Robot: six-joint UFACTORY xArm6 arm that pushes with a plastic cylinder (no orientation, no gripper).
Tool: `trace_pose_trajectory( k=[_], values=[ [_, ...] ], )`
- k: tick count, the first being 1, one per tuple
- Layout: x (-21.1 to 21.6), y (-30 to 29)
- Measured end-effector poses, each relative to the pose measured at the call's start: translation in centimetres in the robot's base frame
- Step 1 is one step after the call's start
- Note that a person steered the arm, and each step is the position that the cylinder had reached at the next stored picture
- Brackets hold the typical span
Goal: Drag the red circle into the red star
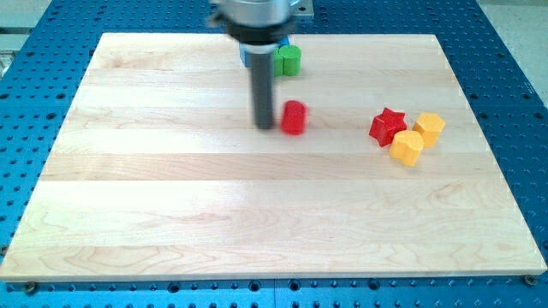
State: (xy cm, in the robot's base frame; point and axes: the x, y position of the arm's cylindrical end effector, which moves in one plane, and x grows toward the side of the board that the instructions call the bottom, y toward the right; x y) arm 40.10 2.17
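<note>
My tip, the lower end of the straight dark rod, rests on the pale wooden counter just to the view's left of the small red circle block, close enough that the two look to be touching or nearly so. There is no gripper on this arm, so nothing opens, closes or holds; the rod alone does the pushing.

The red circle sits a little above the counter's middle, in the upper half. Well to its right lies the red star block, at almost the same height in the view, only slightly lower. Two yellow blocks crowd the star: one just beside it on the right, another touching or nearly touching it at lower right. Behind the rod, toward the view's top, stands a green block, with a blue block mostly hidden by the arm.

My tip is already on the correct side. To do this well, I judge the push should run straight to the view's right with a slight downward lean, keeping contact centred on the round block so it does not roll off to one side. Slowing near the star should avoid scattering the yellow pair.
</note>
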Motion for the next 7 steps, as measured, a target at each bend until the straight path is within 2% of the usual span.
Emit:
trace_pose_trajectory(
  k=[2,3,4,6,7],
  values=[
    [1.2,0.8],
    [-0.9,0.1],
    [-0.7,4.3],
    [1.9,8.6],
    [2.0,7.4]
  ],
)
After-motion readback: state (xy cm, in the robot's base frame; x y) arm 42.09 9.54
